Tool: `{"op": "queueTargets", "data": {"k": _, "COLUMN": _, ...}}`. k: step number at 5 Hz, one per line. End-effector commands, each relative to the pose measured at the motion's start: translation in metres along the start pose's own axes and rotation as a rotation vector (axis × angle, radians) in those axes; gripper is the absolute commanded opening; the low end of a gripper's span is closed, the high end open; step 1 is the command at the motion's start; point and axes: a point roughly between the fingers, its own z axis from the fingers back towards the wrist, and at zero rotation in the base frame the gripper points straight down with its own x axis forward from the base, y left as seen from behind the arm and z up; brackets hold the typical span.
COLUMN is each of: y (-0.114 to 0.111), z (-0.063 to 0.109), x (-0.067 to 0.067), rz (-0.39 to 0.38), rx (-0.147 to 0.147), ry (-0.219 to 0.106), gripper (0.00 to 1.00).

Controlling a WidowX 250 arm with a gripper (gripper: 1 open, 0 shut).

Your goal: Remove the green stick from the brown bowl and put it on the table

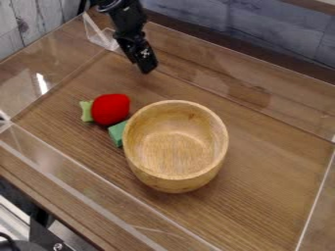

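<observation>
My claw (148, 65), released, hovers above the table (246, 90) at twelve o'clock from the brown bowl (175, 147).

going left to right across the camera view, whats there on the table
The red ball, then the wooden bowl. A green object peeks out between them, overlapping both in the left-right order, so it is left out.

Soft, fairly even light shows a pale sheen across the left of the frame. Fine detail is blurry and coarse.
</observation>
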Motion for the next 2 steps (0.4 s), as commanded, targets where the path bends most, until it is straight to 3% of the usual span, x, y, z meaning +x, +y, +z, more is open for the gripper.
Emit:
{"op": "queueTargets", "data": {"k": 1, "y": -0.008, "z": 0.055, "x": 0.02, "rz": -0.059, "rx": 0.088, "ry": -0.058, "gripper": 1.0}}
{"op": "queueTargets", "data": {"k": 2, "y": -0.012, "z": 0.067, "x": 0.016, "rz": -0.062, "rx": 0.078, "ry": -0.052, "gripper": 0.0}}
